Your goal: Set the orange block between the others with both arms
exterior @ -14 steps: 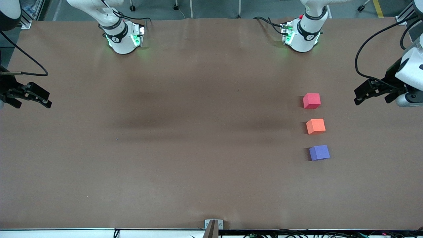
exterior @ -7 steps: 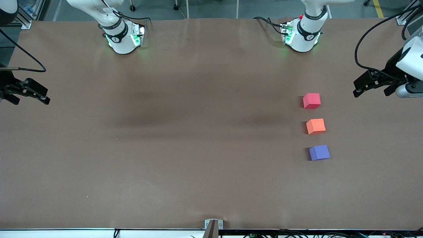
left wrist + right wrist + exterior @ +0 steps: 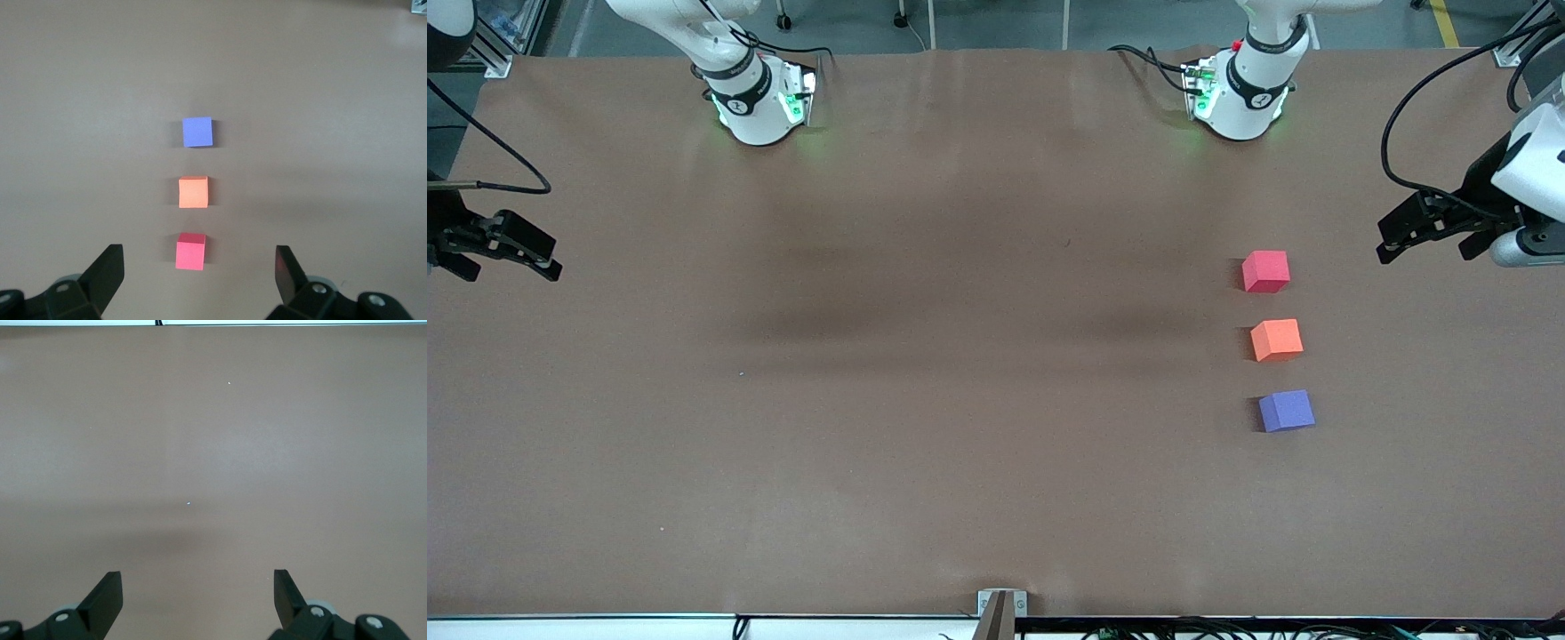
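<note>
Three small cubes sit in a straight, evenly spaced row on the brown table (image 3: 925, 427), toward the left arm's end. Nearest the front camera is the purple-blue cube (image 3: 1286, 411). Next comes the orange block (image 3: 1276, 340), lying between the other two with bare table on either side of it, touching neither. Farthest from the camera of the three is the pinkish-red cube (image 3: 1265, 271). All three rest flat on the table with nothing holding them.

The left gripper (image 3: 1389, 245) hangs in the air over the table's edge at the left arm's end, beside the pinkish-red cube and well apart from it. Its fingers are spread wide and hold nothing; in the left wrist view the two black fingertips (image 3: 107, 270) frame the whole row from above, the pinkish-red cube lying closest to them and the purple-blue one farthest off.

The right gripper (image 3: 543, 262) hangs over the table's edge at the right arm's end, well apart from the cubes. Its fingers are likewise spread wide and empty, and the right wrist view shows only bare brown table between its fingertips (image 3: 105, 593).

Farthest from the camera stand the two round white bases, those of two other arms, green lights glowing on both.
</note>
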Controlling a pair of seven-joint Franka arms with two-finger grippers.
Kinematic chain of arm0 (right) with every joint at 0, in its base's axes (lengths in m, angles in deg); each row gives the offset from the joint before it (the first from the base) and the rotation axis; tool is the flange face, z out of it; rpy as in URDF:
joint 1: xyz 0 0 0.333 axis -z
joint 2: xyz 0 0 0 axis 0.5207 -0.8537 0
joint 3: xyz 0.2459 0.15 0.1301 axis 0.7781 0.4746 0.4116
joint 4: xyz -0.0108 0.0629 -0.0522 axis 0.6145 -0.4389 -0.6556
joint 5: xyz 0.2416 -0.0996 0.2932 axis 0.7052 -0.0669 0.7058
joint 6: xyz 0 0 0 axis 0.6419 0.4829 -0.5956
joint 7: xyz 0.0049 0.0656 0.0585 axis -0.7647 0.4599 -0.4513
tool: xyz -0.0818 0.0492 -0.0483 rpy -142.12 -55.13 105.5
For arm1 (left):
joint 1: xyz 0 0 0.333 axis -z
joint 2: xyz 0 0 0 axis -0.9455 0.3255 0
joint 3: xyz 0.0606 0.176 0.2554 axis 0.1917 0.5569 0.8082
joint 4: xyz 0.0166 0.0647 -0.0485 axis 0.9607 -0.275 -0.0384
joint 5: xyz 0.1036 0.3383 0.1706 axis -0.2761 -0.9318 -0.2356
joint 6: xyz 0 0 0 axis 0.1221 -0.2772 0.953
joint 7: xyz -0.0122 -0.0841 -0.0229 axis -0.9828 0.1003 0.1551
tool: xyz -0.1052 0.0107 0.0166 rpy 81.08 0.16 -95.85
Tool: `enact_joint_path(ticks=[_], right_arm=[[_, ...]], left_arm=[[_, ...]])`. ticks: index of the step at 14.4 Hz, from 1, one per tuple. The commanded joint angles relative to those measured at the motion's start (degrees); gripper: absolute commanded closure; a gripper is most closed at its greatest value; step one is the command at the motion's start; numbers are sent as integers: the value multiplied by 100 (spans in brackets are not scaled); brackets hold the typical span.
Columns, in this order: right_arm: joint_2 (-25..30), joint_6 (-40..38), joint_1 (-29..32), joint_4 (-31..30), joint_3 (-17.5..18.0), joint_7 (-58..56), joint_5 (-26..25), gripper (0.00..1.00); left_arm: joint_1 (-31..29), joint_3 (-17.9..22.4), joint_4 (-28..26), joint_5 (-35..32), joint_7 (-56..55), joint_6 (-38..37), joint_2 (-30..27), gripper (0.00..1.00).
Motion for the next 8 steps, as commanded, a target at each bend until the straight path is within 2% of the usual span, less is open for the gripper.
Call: enact_joint_path(ticks=[1,8], right_arm=[[133,-23,30,-94,16,-37,-29,0],[125,12,39,-94,16,-10,-20,0]], left_arm=[[1,50,248,169,648,-59,130,0],[10,68,318,91,476,-261,165,0]])
